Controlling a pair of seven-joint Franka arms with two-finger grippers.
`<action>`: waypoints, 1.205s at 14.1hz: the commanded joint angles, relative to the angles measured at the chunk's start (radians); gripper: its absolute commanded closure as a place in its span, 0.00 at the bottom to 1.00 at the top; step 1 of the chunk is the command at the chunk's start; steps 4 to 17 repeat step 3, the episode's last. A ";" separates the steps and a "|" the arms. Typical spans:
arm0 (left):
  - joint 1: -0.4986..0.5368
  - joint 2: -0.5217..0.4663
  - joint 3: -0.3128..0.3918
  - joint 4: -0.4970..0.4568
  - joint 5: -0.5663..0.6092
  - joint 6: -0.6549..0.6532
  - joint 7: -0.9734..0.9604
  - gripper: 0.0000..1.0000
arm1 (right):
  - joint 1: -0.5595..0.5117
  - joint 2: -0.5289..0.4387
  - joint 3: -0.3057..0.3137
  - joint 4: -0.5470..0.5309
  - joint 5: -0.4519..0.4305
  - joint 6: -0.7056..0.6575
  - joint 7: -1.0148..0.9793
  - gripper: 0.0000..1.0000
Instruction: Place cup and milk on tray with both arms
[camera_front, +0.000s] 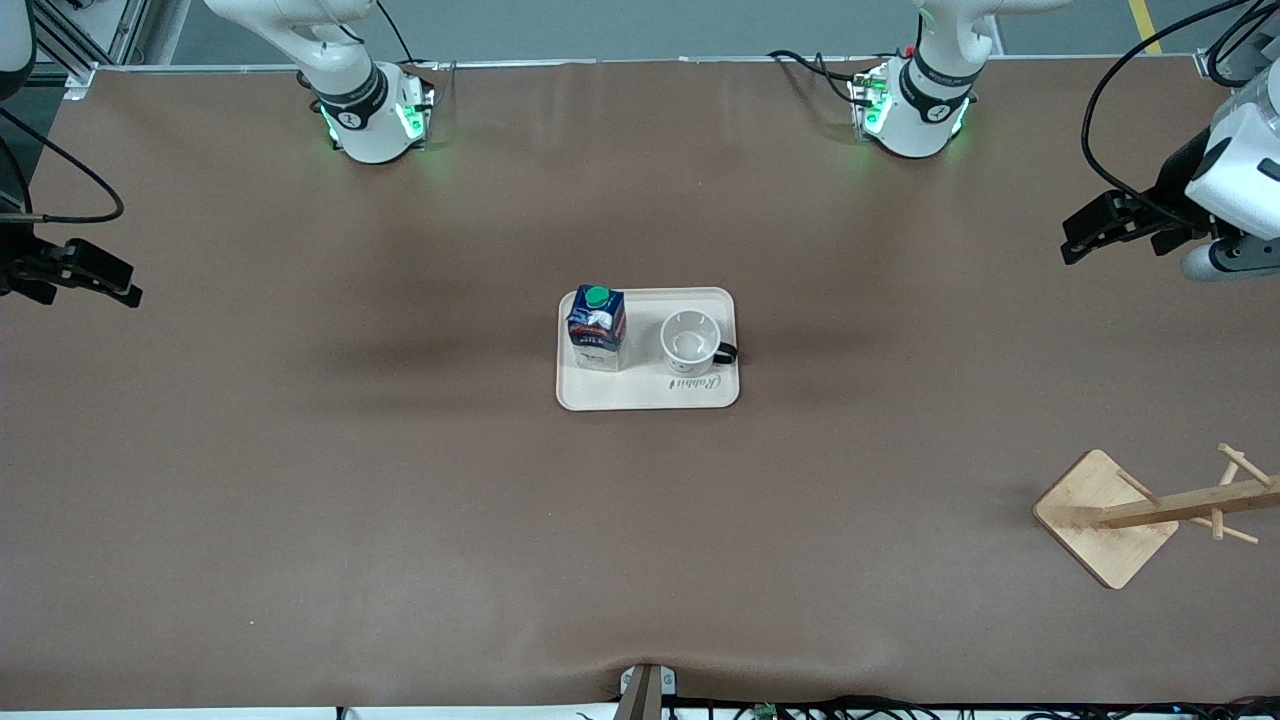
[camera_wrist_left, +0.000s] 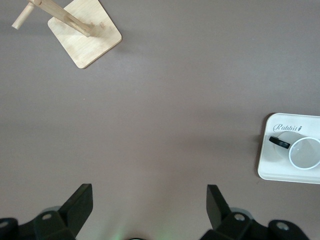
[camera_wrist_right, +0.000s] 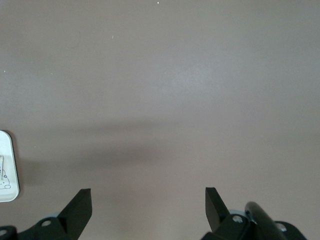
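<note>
While both arms are being kept waiting at the two ends of the counter (camera_front: 300, 480), the tray (camera_front: 648, 395) is lying at the middle of it, well apart from either hand. The left hand (camera_front: 1085, 235) is being held above bare counter at the left arm's end, its fingers (camera_wrist_left: 80, 202) spread wide with nothing between them. The right hand (camera_front: 110, 285) is being held above the right arm's end, its fingers (camera_wrist_right: 82, 202) likewise spread and empty.

On the tray, the milk (camera_front: 597, 328) is standing upright toward the right arm's end, and the cup (camera_front: 691, 343) is standing upright just beside it toward the left arm's end, apart from it. The milk is being shown as a dark-blue carton with a green round cap and white-and-red graphics. The cup is being shown as white and round, mouth up, with its black handle pointing toward the left arm's end. The tray is cream, with rounded corners and cursive lettering along the edge nearer the front camera.

A wooden rack (camera_front: 1105, 517) is standing nearer the front camera at the left arm's end.
</note>
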 joint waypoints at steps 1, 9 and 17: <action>-0.003 0.008 -0.004 0.025 0.028 -0.026 0.006 0.00 | -0.014 -0.010 0.009 0.005 -0.003 -0.015 -0.013 0.00; -0.002 0.008 -0.004 0.025 0.028 -0.026 0.006 0.00 | -0.014 -0.010 0.009 0.005 -0.003 -0.015 -0.013 0.00; -0.002 0.008 -0.004 0.025 0.028 -0.026 0.006 0.00 | -0.014 -0.010 0.009 0.005 -0.003 -0.015 -0.013 0.00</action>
